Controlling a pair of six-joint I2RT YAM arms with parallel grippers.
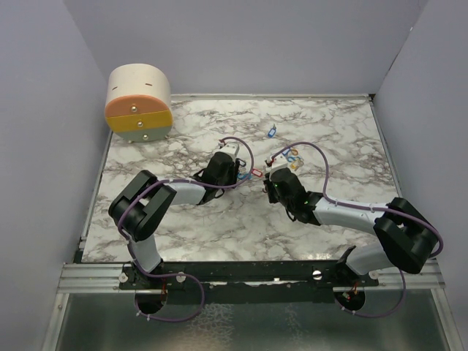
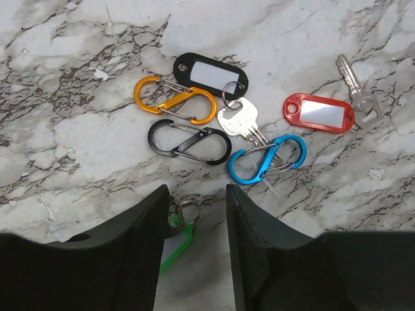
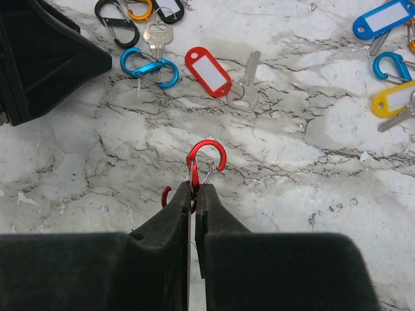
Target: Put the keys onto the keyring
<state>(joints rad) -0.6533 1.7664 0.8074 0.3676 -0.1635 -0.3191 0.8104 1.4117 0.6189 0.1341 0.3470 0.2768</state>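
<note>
My right gripper [image 3: 194, 188] is shut on a red S-shaped keyring clip [image 3: 209, 155], whose upper hook sticks out past the fingertips above the marble. My left gripper [image 2: 196, 191] stands open low over the table. A green key tag [image 2: 176, 236] with a small metal ring [image 2: 185, 208] lies between its fingers, against the left one. A red key tag [image 2: 318, 111] joined to a silver key [image 2: 360, 91] lies ahead to the right. A black key tag [image 2: 211, 72] with another silver key [image 2: 238, 120] lies straight ahead. In the top view the two grippers [image 1: 238, 167] [image 1: 269, 179] face each other mid-table.
Orange [image 2: 175, 99], black [image 2: 188, 142] and blue [image 2: 267, 159] clips lie ahead of the left gripper. A blue tag [image 3: 382, 18], a yellow tag [image 3: 392, 98] and a blue clip [image 3: 389, 65] lie at the right. A round drawer box [image 1: 139, 102] stands at the back left.
</note>
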